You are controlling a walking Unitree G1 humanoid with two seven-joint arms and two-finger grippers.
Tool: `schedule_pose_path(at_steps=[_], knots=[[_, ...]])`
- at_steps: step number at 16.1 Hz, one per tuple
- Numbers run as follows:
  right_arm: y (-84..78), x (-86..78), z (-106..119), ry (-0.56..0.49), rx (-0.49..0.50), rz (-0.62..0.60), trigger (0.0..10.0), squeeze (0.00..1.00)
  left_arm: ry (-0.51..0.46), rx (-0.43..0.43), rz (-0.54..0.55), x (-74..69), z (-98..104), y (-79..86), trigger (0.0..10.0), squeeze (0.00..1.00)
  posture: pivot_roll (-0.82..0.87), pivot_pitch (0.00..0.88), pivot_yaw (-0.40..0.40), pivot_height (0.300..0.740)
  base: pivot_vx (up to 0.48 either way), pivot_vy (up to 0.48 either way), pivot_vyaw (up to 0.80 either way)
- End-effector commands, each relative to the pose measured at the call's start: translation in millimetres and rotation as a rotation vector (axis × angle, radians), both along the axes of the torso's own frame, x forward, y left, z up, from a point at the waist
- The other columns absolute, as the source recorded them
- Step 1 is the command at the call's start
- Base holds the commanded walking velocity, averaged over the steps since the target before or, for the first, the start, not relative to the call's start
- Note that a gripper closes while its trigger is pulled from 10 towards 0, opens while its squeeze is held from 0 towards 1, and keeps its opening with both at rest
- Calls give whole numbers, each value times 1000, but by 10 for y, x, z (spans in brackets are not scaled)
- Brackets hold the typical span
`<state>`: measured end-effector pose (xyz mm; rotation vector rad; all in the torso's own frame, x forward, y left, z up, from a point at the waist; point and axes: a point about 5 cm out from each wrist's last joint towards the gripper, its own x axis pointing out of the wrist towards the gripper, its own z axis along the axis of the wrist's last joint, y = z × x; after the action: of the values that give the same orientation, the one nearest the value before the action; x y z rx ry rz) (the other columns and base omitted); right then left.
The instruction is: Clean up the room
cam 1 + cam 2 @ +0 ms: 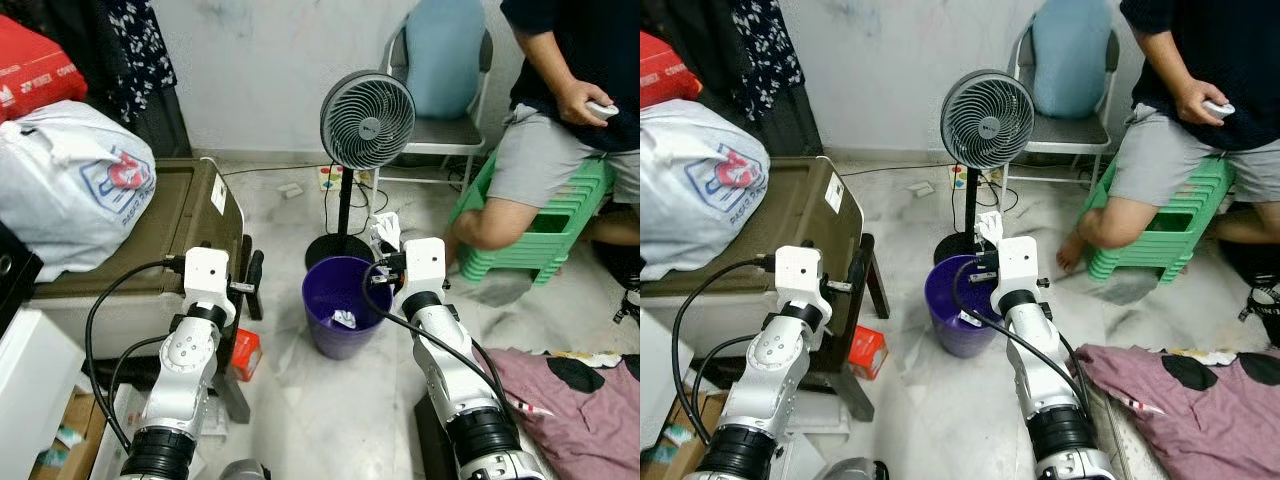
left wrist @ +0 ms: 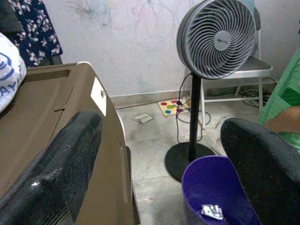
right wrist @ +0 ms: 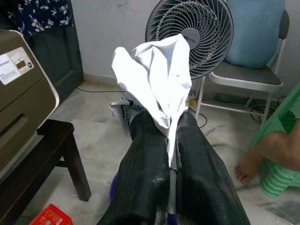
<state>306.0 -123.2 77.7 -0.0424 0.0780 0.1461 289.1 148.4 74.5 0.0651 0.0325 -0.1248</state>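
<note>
Two arms show from my head camera: my right gripper (image 1: 385,240) holds a tissue (image 1: 386,230) above the far rim of the purple bin (image 1: 340,318), bare floor beside it. My left wrist camera shows the left gripper (image 2: 159,159) released, fingers (image 2: 54,173) wide beside the brown box (image 2: 61,117) edge. My right wrist camera shows fingers (image 3: 145,173) clenched on the tissue before the fan (image 3: 206,33).

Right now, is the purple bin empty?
No, nearly empty. The purple bin holds one small crumpled white scrap at its bottom; the right gripper holds more white paper above.
</note>
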Motion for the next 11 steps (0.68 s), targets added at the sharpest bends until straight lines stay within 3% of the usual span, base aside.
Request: schedule_pose_path(at_steps=[1, 11], knots=[[-1, 14, 32, -13, 9, -1, 10000, 0, 1, 7, 0, -2, 6, 19, 10000, 0, 63, 0, -4, 740, 270, 0, 0], [25, 20, 51, -24, 3, 13, 10000, 0, 1, 6, 4, 9, 10, 27, 10000, 0, 61, 0, -3, 740, 271, 0, 0]])
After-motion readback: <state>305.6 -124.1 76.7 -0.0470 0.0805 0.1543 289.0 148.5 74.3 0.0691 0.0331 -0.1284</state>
